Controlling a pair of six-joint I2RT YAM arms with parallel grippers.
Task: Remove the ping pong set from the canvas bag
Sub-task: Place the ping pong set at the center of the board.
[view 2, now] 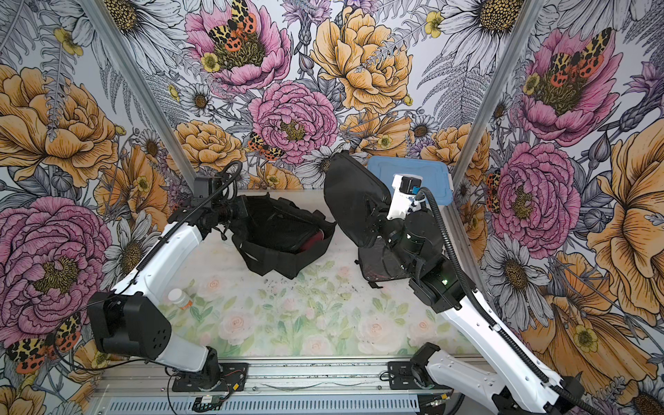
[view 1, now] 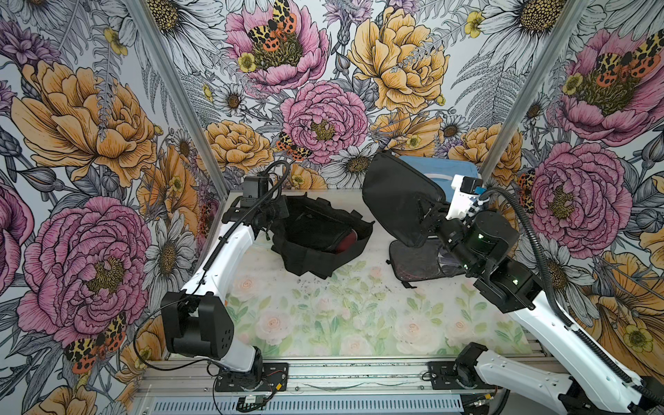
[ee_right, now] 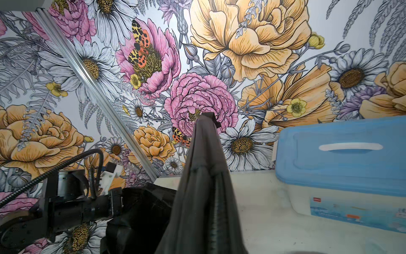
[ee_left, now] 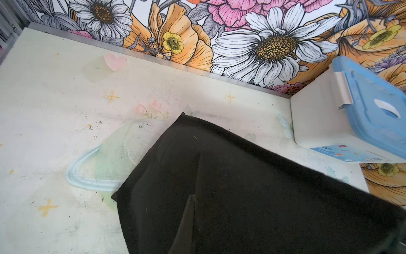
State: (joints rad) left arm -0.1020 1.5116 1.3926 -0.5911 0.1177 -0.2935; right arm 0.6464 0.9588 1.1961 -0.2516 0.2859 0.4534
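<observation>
Mid-unload: black paddle case [view 1: 399,197] aloft, 2 o'clock.
R jaws clamped on it; L jaws pinched shut on canvas bag [view 1: 316,253] rim, 10 o'clock. Maroon cover [view 1: 345,241] still inside. Next, you lay held case beside clear-fronted case [view 1: 413,267] on table [view 1: 323,316], 3 o'clock.

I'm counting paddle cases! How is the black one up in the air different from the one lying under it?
The lifted paddle case sticks up tilted in the right pincer; the lower paddle case lies flat on the table. The lifted one shows a plain black side; the lower one is see-through, with some red showing inside. Both are dark, flat and out of the canvas bag.
</observation>
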